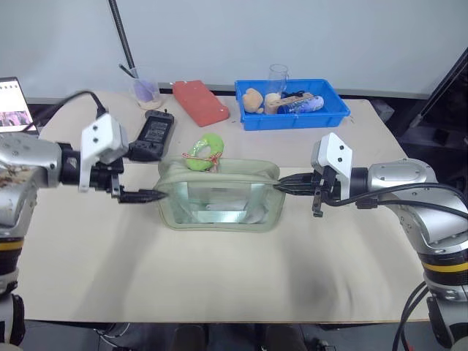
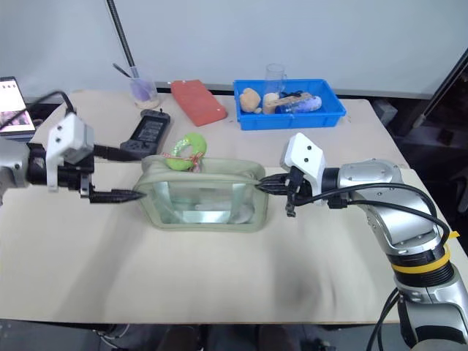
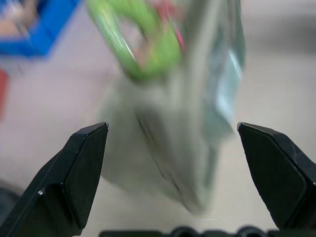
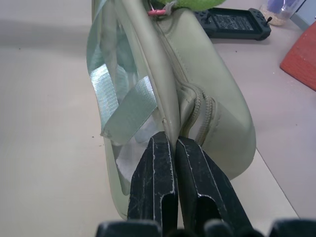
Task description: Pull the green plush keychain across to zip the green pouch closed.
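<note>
The green pouch [image 1: 219,196] lies lengthwise in the middle of the table, its clear window facing me. The green plush keychain [image 1: 205,151], a lime fuzzy ring on a reddish cord, rests on the pouch's top near its left half. My left gripper [image 1: 148,195] hangs just off the pouch's left end; in the left wrist view its fingers [image 3: 81,173] stand wide open with the pouch [image 3: 168,128] and keychain [image 3: 138,44] ahead of them. My right gripper [image 4: 168,140] is shut, pinching the pouch's right end [image 4: 197,113] by the zipper seam.
A blue tray [image 1: 292,121] with small items and a glass stands at the back right. A red block [image 1: 199,102], a black device [image 1: 155,130] and a cup [image 1: 145,91] sit behind the pouch. A screen [image 1: 13,104] lies at the far left.
</note>
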You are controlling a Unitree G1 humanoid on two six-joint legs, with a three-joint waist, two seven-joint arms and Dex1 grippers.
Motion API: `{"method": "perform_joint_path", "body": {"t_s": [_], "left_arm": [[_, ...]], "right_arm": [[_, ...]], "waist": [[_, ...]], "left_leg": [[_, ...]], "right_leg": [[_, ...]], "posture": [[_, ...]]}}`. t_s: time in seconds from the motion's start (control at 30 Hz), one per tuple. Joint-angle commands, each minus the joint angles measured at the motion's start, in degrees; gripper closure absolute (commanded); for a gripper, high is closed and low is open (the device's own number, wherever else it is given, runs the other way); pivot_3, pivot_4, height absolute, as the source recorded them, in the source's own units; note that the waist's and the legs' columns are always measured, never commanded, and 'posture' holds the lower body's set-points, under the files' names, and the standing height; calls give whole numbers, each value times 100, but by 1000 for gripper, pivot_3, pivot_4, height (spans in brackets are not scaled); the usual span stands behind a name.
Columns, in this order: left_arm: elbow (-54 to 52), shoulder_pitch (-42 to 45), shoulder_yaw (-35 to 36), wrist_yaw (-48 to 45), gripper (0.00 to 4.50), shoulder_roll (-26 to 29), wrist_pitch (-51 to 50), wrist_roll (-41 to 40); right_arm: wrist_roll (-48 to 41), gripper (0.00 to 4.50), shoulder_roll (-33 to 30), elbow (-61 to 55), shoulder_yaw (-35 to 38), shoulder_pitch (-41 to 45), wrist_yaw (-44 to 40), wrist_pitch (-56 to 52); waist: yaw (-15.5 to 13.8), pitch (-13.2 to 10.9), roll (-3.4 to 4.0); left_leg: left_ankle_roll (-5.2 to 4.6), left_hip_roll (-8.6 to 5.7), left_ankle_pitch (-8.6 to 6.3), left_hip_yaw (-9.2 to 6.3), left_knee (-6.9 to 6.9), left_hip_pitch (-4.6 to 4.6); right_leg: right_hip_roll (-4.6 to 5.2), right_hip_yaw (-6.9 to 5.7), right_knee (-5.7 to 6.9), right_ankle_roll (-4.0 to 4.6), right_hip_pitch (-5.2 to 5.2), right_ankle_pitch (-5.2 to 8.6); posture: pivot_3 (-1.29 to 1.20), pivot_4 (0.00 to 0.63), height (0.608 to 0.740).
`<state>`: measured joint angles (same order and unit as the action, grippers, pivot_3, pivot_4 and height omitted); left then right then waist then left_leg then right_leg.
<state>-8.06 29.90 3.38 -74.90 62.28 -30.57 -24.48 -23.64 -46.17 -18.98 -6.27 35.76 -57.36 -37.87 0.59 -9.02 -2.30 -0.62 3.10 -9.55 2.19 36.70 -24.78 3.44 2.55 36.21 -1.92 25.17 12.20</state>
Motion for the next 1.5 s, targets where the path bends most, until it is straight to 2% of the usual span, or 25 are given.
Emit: {"method": "perform_joint_path", "body": {"t_s": [0.03, 0.17, 0.27, 0.3, 0.37, 0.4, 0.43, 0.5, 0.7, 0.8, 0.87, 1.13, 1.37, 1.5], "left_arm": [[-294, -245, 54, 241, 37, -41, 451, 282], [-188, -306, -6, 389, 1317, -215, 666, 432], [-109, -292, -19, 395, 2841, -244, 756, 492], [-100, -299, -23, 389, 3160, -244, 769, 494], [-90, -311, -38, 381, 4219, -245, 805, 509], [-90, -307, -49, 398, 4442, -257, 800, 518], [-82, -294, -70, 421, 4442, -266, 793, 546], [-77, -290, -114, 427, 4500, -269, 791, 597], [-63, -364, -197, 416, 4500, -293, 976, 746], [-67, -397, -232, 385, 4500, -281, 1036, 776], [-50, -404, -242, 404, 4500, -292, 1056, 806], [-101, -498, -279, 372, 4500, -252, 1105, 895], [-162, -505, -269, 388, 4500, -239, 1030, 884], [-222, -544, -254, 403, 4500, -249, 981, 859]], "right_arm": [[-67, 4500, 25, -121, 108, 124, -13, 32], [-49, 4500, 5, -89, 82, 135, -64, 59], [-45, 4500, 4, -70, 67, 150, -98, 63], [-42, 4500, -2, -65, 66, 149, -115, 65], [-53, 4500, -15, -68, 74, 148, -155, 42], [-69, 4500, -28, -73, 83, 150, -180, 14], [-84, 4500, -39, -79, 92, 158, -194, -18], [-173, 3682, -110, -87, 104, 207, -321, -130], [-588, 1665, -333, 525, 425, 733, -833, -400], [-776, 579, -127, 1137, 551, 1229, -790, -552], [-788, 47, 206, 1482, 529, 1611, -586, -569], [-291, 47, 2034, 2895, -34, 3124, 607, -1009], [-456, 47, 2775, 3594, -31, 3427, 730, -1805], [-225, 47, 2923, 3612, -241, 3233, 833, -1711]], "waist": [[-15, 0, 0], [-31, 0, 0], [-26, 0, 0], [-25, 0, 0], [-22, 0, 0], [-20, 0, 0], [-16, 0, 0], [-13, 0, 0], [-16, 0, 1], [-12, 0, 1], [8, 0, 1], [28, 0, 8], [-11, 0, 8], [4, 0, 9]], "left_leg": [[0, 0, 0, 0, 0, 0], [1, 0, 0, 1, 0, 0], [0, 0, 0, 1, 0, -1], [0, 0, 0, 1, 0, -1], [0, 0, 0, 1, 0, 0], [0, 0, 0, 1, 0, 0], [0, 0, 0, 1, 0, 0], [0, 0, 0, 1, 0, 0], [0, 0, 0, 2, 0, 1], [0, -1, 0, 2, 0, 1], [0, 0, 0, 3, 0, 4], [0, 3, 0, 5, -3, 5], [0, -1, 0, 3, -3, -7], [0, 1, 0, 0, -3, -6]], "right_leg": [[0, 0, -2, 1, 0, 0], [1, 0, -2, 1, 0, -1], [0, 0, -2, 2, 2, -1], [0, 0, -2, 2, 2, -1], [0, 0, -2, 2, 2, -1], [0, 0, -2, 2, 2, -1], [0, 0, -2, 2, 2, -1], [0, 0, -1, 2, 1, -1], [1, 0, -2, 2, 1, -1], [2, 0, -3, 4, 0, -2], [2, 0, -1, 5, 0, -3], [-2, -1, 11, 36, 7, -21], [2, -3, 2, 36, 4, -22], [-1, -6, 11, 32, 7, -24]], "posture": [[0, 150, 740], [0, 150, 740], [0, 150, 740], [0, 150, 740], [0, 150, 740], [0, 150, 740], [0, 150, 740], [0, 150, 740], [0, 150, 740], [0, 150, 740], [0, 150, 740], [0, 150, 740], [0, 150, 740], [0, 150, 740]]}}
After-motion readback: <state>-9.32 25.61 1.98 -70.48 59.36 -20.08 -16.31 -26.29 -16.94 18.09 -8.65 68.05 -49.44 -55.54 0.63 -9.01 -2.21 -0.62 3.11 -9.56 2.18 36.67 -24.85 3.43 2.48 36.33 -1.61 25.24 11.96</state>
